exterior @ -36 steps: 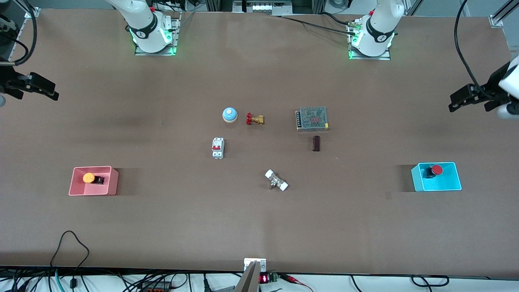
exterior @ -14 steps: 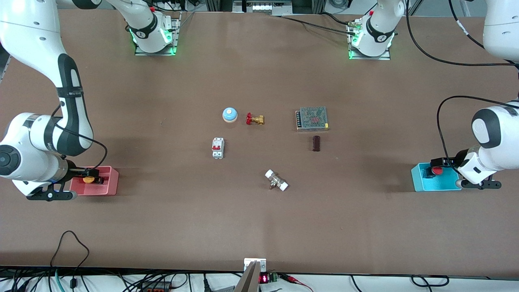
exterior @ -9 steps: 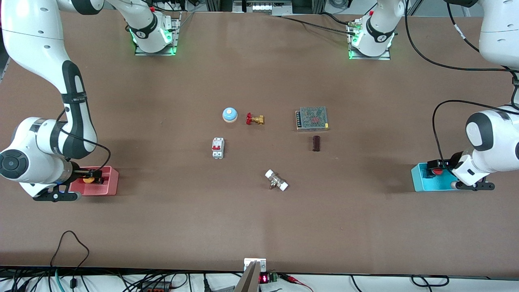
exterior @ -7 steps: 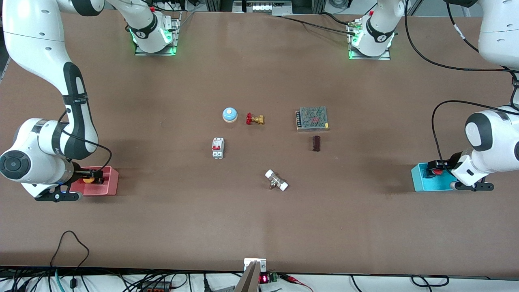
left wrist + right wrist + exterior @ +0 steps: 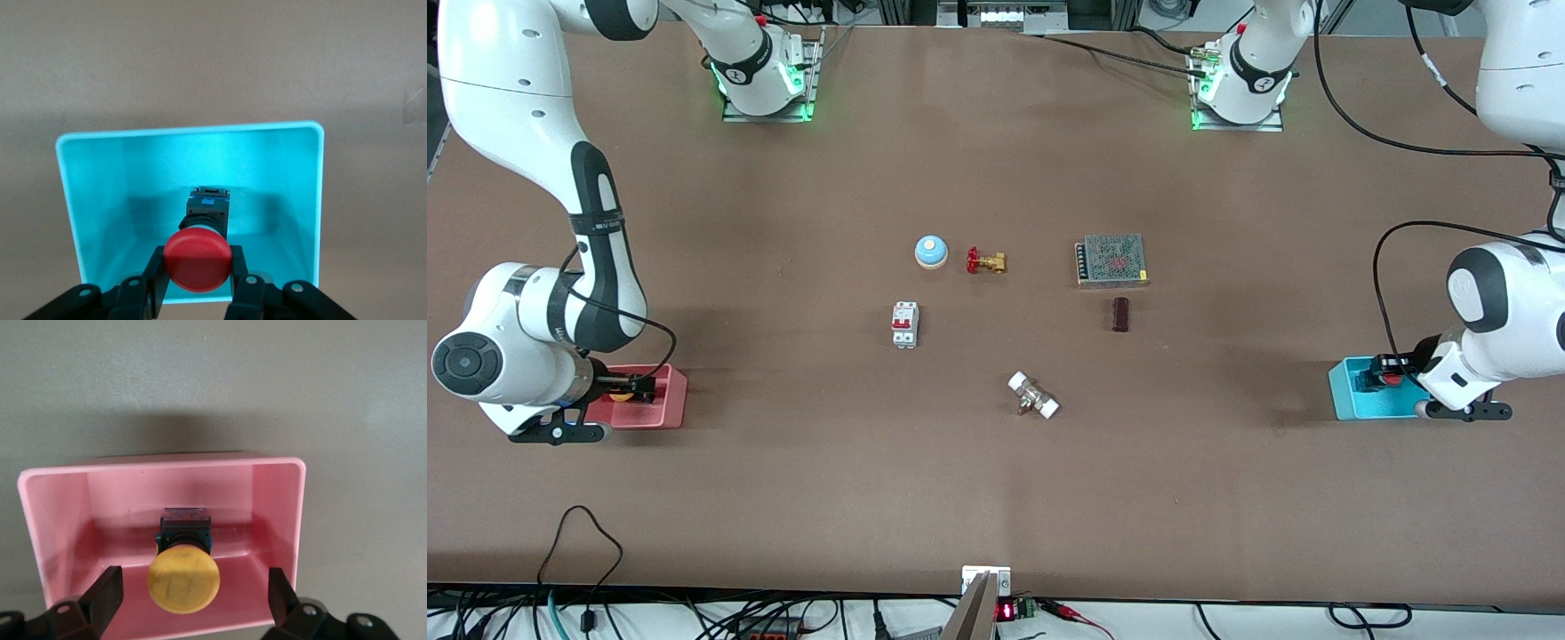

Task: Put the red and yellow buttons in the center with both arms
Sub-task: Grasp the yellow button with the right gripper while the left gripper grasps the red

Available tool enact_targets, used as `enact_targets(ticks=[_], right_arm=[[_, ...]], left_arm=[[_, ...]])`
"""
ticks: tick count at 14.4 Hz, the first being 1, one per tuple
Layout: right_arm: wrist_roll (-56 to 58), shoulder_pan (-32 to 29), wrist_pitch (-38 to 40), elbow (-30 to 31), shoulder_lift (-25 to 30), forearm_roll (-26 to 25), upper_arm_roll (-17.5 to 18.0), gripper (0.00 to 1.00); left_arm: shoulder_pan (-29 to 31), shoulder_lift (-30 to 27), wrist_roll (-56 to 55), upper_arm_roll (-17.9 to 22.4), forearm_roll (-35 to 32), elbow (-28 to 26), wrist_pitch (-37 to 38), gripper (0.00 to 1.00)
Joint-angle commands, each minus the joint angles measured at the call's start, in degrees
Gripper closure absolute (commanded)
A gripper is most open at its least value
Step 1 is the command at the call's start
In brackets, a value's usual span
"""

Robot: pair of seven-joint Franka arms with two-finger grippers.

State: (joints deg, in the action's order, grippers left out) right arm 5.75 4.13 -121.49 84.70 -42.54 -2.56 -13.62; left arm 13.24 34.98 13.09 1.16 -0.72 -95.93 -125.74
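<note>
The red button (image 5: 198, 260) lies in the cyan bin (image 5: 303, 200) at the left arm's end of the table. My left gripper (image 5: 198, 279) is down in that bin, and its fingers (image 5: 155, 280) press both sides of the red cap. In the front view the red button (image 5: 1386, 378) shows beside my left gripper (image 5: 1380, 368). The yellow button (image 5: 183, 581) lies in the pink bin (image 5: 287, 513) at the right arm's end. My right gripper (image 5: 193, 593) is open, its fingers (image 5: 107, 590) wide on either side of the yellow cap, not touching it. In the front view my right gripper (image 5: 637, 388) hides most of that button.
Around the table's middle stand a blue dome bell (image 5: 931, 252), a brass valve with a red handwheel (image 5: 986, 261), a white circuit breaker (image 5: 905, 324), a mesh-topped power supply (image 5: 1111, 260), a dark block (image 5: 1120, 314) and a white-ended fitting (image 5: 1033, 396).
Both arms swung in from the table ends and lowered their grippers into the bins. In the last half second they have only crept slightly farther in.
</note>
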Motion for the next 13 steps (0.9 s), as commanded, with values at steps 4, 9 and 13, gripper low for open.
enact_targets(ticks=[4, 9, 13], right_arm=[[1.0, -0.6, -0.1, -1.3, -0.8, -0.4, 0.4, 0.22], [1.2, -0.5, -0.1, -1.3, -0.8, -0.3, 0.4, 0.56], [2.7, -0.2, 0.0, -1.4, -0.4, -0.5, 0.6, 0.69]], left_arm=[[-1.8, -5.2, -0.2, -0.2, 0.6, 2.3, 4.2, 0.77], [-5.6, -8.3, -5.2, -0.5, 0.6, 5.0, 13.0, 0.76], [-9.8, -8.0, -11.9, -1.6, 1.5, 4.1, 14.6, 0.76]])
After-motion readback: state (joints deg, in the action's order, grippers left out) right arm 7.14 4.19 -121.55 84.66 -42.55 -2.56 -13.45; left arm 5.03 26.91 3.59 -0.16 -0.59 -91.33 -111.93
